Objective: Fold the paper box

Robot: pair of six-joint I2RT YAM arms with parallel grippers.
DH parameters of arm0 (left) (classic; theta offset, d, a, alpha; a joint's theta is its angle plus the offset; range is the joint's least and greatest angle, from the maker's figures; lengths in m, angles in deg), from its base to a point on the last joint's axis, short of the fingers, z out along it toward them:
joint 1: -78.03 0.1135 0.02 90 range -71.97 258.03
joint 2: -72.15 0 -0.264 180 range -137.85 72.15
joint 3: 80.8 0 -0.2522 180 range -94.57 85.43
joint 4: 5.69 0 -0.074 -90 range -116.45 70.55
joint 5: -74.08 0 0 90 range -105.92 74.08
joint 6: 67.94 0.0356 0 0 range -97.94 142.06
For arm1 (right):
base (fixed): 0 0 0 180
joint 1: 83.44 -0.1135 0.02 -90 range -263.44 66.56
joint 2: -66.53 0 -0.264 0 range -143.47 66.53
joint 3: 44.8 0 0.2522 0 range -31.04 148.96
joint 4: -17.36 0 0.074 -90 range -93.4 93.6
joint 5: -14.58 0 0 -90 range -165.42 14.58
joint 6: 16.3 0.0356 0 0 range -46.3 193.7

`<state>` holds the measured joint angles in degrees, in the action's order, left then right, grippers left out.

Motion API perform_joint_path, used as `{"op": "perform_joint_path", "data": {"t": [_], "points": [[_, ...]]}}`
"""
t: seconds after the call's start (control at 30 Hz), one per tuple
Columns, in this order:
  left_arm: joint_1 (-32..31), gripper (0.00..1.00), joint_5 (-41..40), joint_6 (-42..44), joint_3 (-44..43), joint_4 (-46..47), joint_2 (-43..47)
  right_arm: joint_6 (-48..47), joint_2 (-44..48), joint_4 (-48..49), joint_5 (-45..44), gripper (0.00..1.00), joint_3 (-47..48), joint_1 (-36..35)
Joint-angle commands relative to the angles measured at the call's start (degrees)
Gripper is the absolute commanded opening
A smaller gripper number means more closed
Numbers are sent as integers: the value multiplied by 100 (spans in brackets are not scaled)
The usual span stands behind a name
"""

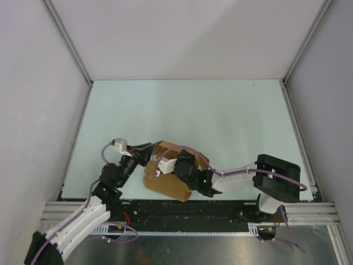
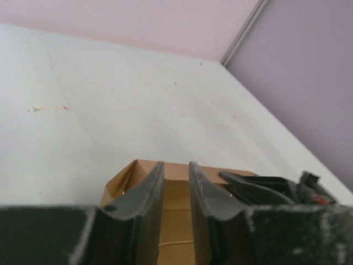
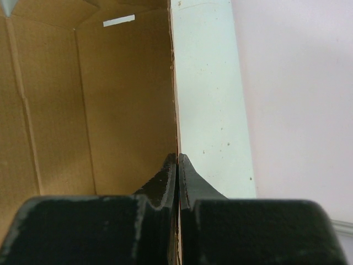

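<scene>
Paper box (image 1: 167,187) partly hidden; right fingers (image 3: 163,185) clamped on its wall, left fingers (image 2: 146,199) apart.

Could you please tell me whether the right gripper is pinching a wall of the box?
Yes, the right gripper is closed on the thin upright edge of the box wall.

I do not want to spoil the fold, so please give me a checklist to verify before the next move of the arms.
1. Right gripper pinches a wall of the paper box: ok.
2. Left gripper free of the cardboard: cannot tell; its jaws are parted over the box.
3. Box rests on the table: ok, though close to the near edge.
4. Box closed: not ok; its inside is open to view.
5. Grippers clear of each other: cannot tell; both crowd over the box.
</scene>
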<state>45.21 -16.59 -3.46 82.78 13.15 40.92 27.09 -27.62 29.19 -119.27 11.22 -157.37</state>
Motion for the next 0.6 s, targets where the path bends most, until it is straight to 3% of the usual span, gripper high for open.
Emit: {"op": "perform_joint_path", "data": {"t": [0.0,0.1,0.23,0.57], "points": [[-23,35,-978,-112,556,-1252,1231,-5,81,235,-78,0,-218,1],[-14,37,-1243,-146,389,-1607,1391,-217,90,394,-193,0,-332,124],[-14,37,-1269,-182,301,-1397,760,-278,318,307,-220,0,-403,405],[-14,36,-1252,55,125,140,-744,-822,635,421,-351,0,-403,1091]]}}
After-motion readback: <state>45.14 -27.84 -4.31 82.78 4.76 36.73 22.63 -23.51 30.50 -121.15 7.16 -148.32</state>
